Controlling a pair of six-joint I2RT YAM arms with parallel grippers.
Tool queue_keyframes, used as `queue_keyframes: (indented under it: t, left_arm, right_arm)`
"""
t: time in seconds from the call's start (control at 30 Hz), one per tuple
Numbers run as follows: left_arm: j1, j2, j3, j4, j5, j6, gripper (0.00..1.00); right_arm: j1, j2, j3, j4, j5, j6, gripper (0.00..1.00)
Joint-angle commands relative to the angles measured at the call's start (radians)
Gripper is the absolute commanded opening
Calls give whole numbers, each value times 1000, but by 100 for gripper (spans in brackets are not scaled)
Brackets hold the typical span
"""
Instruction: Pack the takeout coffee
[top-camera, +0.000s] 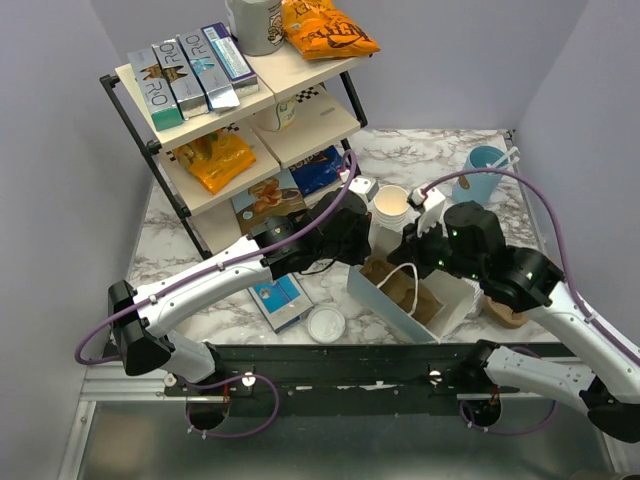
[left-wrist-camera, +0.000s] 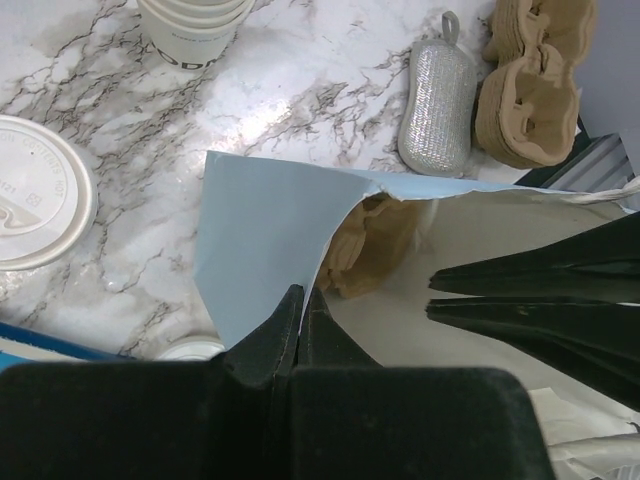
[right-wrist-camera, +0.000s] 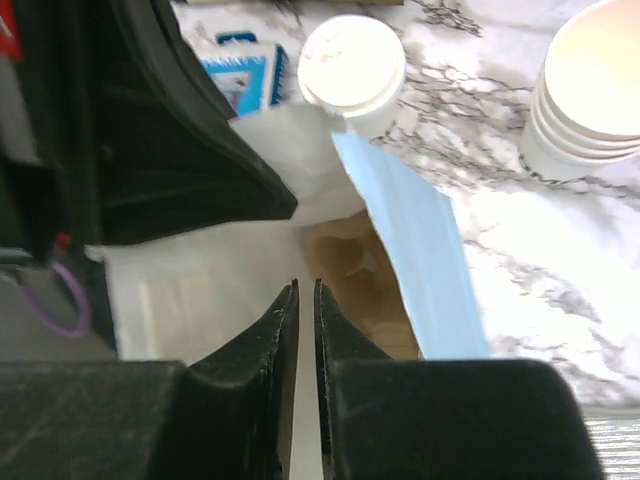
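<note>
The takeout coffee, a cream cup with a white sip lid (right-wrist-camera: 352, 65), stands on the marble just beyond the bag. It also shows at the left edge of the left wrist view (left-wrist-camera: 30, 190), and my left arm hides it in the top view. A paper bag (top-camera: 393, 312), blue outside and white inside, stands open at the table's middle with a brown cup carrier (top-camera: 400, 288) inside. My left gripper (top-camera: 365, 250) (left-wrist-camera: 302, 292) is shut on the bag's far-left edge. My right gripper (top-camera: 418, 256) (right-wrist-camera: 306, 285) moves over the bag's opening.
A stack of lidless cups (top-camera: 390, 205) stands right behind the bag. A loose flat lid (top-camera: 326, 324) and a blue packet (top-camera: 280, 300) lie near the front edge. A snack shelf (top-camera: 230, 110) stands far left. Also here: a blue cup (top-camera: 483, 170), spare carriers (left-wrist-camera: 535, 80) and a silver pouch (left-wrist-camera: 438, 95).
</note>
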Motion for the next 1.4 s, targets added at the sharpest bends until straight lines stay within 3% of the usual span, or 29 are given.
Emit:
queue_keyframes:
  t: [0.0, 0.1, 0.3, 0.5, 0.6, 0.8, 0.87, 1.03, 1.1, 1.23, 1.37]
  left_arm:
    - [-3, -29, 6, 38, 25, -16, 0]
    - [-3, -35, 0, 40, 28, -25, 0]
    - [-3, -41, -5, 38, 25, -36, 0]
    - [-1, -29, -1, 26, 13, -38, 0]
    - [2, -23, 1, 26, 11, -39, 0]
    - [45, -46, -34, 69, 35, -58, 0]
    - [52, -49, -31, 69, 39, -52, 0]
    - [92, -49, -17, 60, 86, -13, 0]
    - [112, -49, -17, 69, 123, 4, 0]
    - [137, -52, -23, 71, 161, 24, 0]
    - [148, -57, -25, 72, 194, 37, 0]
  right_arm:
    - [72, -38, -138, 94, 159, -159, 16]
    - [83, -55, -210, 182, 178, -176, 10]
    - [84, -42, -316, 231, 135, -174, 7]
    - [145, -62, -376, 220, 130, -272, 6]
    - [152, -45, -367, 172, 133, -253, 1]
    - [158, 20, -282, 5, 219, -66, 1]
    - [172, -2, -288, 19, 219, -50, 1]
    - [170, 50, -253, 1, 108, -52, 1]
    - [170, 99, -198, -76, 115, -78, 1]
    - [170, 210, -106, -229, 280, -75, 1]
    - [170, 207, -97, -229, 198, -156, 1]
